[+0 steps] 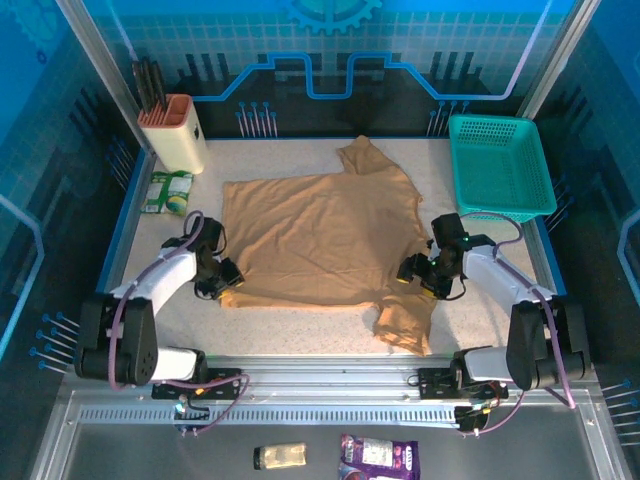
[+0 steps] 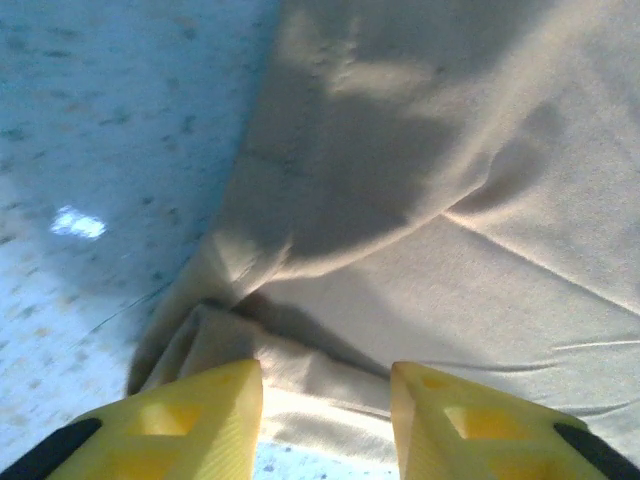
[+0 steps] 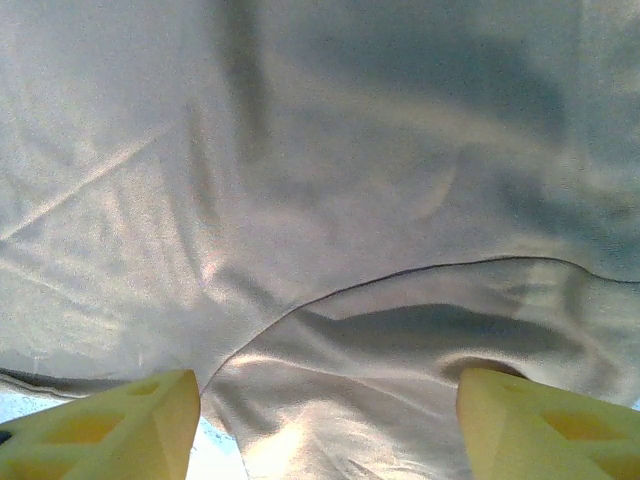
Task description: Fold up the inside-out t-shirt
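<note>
Inside-out t-shirt spread on tabletop; left end effector, narrowly parted, straddles its near-left corner; right end effector, wide, at its right edge.

White-and-black arms (yellow fingers)

No lettering can be read anywhere. The green packet at the far left corner of the table and the purple pouch on the grey ledge at the near side carry print, but it is too small and blurred to make out.
</note>
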`<state>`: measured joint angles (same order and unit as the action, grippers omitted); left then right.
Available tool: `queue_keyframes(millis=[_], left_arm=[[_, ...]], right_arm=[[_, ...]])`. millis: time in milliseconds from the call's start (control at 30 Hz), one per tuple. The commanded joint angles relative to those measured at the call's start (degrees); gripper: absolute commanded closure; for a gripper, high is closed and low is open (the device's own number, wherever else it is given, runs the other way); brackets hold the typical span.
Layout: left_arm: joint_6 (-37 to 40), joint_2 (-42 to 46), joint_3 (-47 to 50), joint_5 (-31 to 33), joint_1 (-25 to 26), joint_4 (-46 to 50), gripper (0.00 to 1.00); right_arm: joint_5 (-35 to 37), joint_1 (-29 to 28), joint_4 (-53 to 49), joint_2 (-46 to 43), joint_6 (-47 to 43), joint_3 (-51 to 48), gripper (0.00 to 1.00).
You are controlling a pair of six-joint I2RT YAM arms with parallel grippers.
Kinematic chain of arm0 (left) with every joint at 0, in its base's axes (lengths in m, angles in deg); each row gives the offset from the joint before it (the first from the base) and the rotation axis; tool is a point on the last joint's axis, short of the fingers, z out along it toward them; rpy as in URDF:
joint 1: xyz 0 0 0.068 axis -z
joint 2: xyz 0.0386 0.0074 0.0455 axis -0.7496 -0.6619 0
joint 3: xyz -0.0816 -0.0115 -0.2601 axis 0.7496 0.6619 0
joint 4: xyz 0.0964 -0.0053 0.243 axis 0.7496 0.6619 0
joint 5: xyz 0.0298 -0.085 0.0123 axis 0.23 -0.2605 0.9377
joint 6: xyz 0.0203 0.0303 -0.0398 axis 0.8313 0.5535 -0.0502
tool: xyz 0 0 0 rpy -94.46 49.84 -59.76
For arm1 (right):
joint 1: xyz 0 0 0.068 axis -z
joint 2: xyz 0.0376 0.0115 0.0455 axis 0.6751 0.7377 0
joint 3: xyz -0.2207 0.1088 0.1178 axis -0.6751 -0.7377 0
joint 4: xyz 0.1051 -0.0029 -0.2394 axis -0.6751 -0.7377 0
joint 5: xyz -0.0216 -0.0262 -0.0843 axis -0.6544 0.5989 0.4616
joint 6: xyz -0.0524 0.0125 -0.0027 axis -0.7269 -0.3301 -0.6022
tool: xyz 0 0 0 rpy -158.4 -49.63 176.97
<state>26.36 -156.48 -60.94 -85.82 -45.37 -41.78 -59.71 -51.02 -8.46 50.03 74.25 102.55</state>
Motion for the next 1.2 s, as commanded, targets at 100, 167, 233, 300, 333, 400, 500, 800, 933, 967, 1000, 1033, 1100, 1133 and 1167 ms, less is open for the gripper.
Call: queue_keyframes(millis=[100, 167, 233, 300, 333, 400, 500, 800, 933, 967, 1000, 1033, 1100, 1133, 1167], left_arm=[[-1.01, 3.06, 3.49, 0.08, -4.10, -0.33, 0.56], [-0.59, 1.99, 4.39, -3.32, -5.35, -2.70, 0.56], [-0.21, 0.62, 4.21, -4.79, -5.47, -3.76, 0.56], [0.00, -0.08, 4.08, -5.55, -5.47, -4.38, 0.58], [0.08, -0.17, 4.14, -5.78, -5.47, -4.56, 0.59], [0.10, 0.27, 4.03, -5.99, -5.47, -4.58, 0.64], [-0.14, 2.22, 3.82, -5.67, -5.47, -3.78, 0.68], [-1.26, 6.13, 4.36, -4.40, -5.54, -1.76, 0.90], [-4.89, 12.08, 7.04, -4.42, -5.47, -1.10, 1.00], [-6.18, 14.17, 7.82, -4.02, -5.47, -0.68, 1.00], [-7.45, 16.29, 8.72, -3.72, -5.47, -0.26, 1.00], [-9.05, 18.87, 9.78, -3.32, -5.42, 0.13, 1.00], [-11.74, 24.37, 11.96, -2.27, -5.45, 0.90, 1.00], [-13.62, 27.38, 13.20, -1.09, -5.47, 1.65, 1.00], [-15.39, 30.49, 14.51, 0.00, -5.53, 2.33, 1.00]], right_arm=[[1.69, 1.04, -3.63, 0.07, -3.48, 2.14, 0.31], [1.63, 1.49, -3.85, -0.15, -3.94, 2.38, 0.31], [1.24, 1.83, -4.00, -0.37, -4.04, 2.48, 0.31], [0.96, 1.94, -4.09, -0.88, -4.08, 2.57, 0.31], [0.86, 1.93, -4.19, -1.23, -4.00, 2.59, 0.31], [0.87, 2.02, -4.27, -1.69, -3.90, 2.63, 0.31], [0.82, 2.09, -4.60, -1.91, -3.90, 2.50, 0.31], [1.19, 2.16, -4.05, -2.27, -3.81, 2.47, 0.31], [2.12, 2.32, -3.70, -2.73, -3.31, 2.45, 0.31], [2.27, 2.39, -3.42, -2.85, -3.12, 2.44, 0.31], [2.21, 2.34, -3.18, -2.87, -2.99, 2.48, 0.31], [1.99, 2.38, -2.83, -2.80, -2.85, 2.44, 0.31], [1.41, 2.40, -2.34, -2.61, -2.74, 2.49, 0.31], [1.01, 2.46, -2.09, -2.43, -2.67, 2.54, 0.31], [0.66, 2.41, -1.86, -2.06, -2.65, 2.53, 0.31]])
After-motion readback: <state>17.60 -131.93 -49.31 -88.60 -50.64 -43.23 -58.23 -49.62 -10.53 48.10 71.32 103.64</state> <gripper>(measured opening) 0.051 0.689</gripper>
